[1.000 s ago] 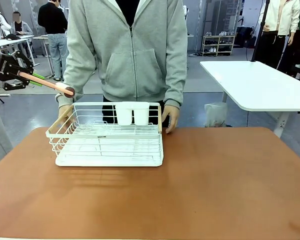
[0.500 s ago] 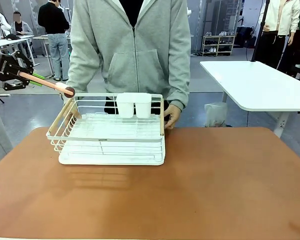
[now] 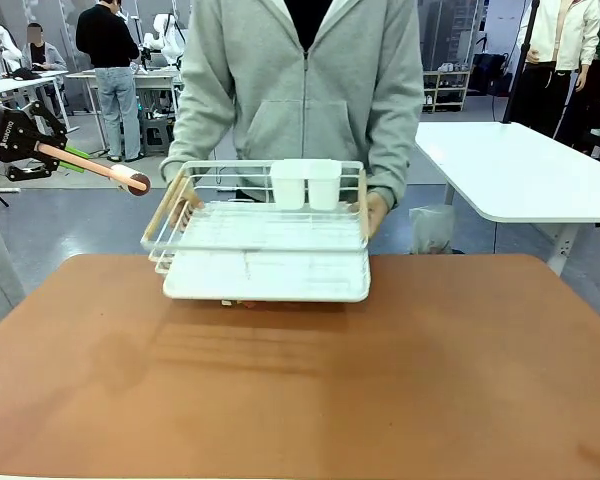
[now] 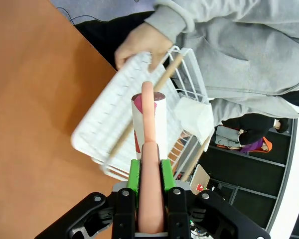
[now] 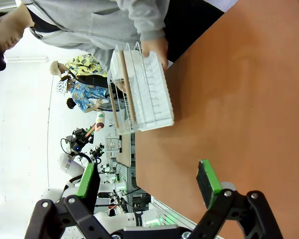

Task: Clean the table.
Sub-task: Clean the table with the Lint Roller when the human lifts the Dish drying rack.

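**Hazards**

1. Collision. In the front view the roller hangs at the upper left of the frame, well above the counter and near the left end of the wire rack. A person holds the rack clear of the counter with one hand at each end. Any sweep started before the rack has left the area is likely to strike the wire or a hand.
2. Loose load. The rack carries two white cups on its far rail and a white tray underneath. A knock could tip the cups or dislodge the tray onto the counter.
3. Grip slip. The left jaws are clamped on the far end of the pink handle. Pressing the head down would probably lever the long handle against the green pads and twist it.
4. Second arm. The right jaws stand apart and empty, well above the counter at the bottom of the right wrist view. Unplanned downward travel could scrape the surface.

**Counter condition**

The counter fills the lower half of the front view. Its top is reddish brown, smooth and matte, with a soft shadow below the rack. A few small coloured scraps peek out just below the rack's front edge; fine dust cannot be judged.
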Action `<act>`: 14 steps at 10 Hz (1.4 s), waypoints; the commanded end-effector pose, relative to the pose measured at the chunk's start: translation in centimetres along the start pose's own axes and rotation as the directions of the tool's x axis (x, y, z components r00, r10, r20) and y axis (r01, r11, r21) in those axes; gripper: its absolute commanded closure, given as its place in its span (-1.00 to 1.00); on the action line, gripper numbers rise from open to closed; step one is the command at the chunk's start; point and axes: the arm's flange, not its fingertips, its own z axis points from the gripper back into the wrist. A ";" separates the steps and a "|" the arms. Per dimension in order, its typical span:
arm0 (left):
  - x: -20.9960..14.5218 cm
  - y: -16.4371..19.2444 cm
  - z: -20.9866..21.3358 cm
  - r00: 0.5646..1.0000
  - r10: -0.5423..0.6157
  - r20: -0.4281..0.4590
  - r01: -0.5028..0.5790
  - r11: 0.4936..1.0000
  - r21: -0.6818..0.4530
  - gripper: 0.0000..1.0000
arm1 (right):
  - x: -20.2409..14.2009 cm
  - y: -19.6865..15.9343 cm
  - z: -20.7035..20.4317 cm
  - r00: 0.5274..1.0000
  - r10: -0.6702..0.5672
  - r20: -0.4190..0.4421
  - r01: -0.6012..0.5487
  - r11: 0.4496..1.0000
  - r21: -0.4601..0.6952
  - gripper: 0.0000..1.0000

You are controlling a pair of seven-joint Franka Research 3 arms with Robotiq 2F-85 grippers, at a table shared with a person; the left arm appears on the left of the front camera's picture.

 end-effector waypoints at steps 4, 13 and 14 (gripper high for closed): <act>0.0 -0.1 0.1 1.000 -0.002 0.002 0.002 1.000 -0.002 0.98 | -0.1 0.2 0.1 1.000 0.001 0.004 -0.001 1.000 0.001 -1.00; 6.8 -7.5 2.2 0.654 -0.648 -0.391 0.730 0.675 0.102 0.58 | -0.1 0.2 0.1 1.000 0.001 0.004 -0.001 1.000 0.001 -1.00; 6.6 -7.4 0.6 0.527 -0.712 -0.464 0.811 0.584 0.025 0.58 | -0.1 0.2 0.1 1.000 0.001 0.004 -0.001 1.000 0.001 -1.00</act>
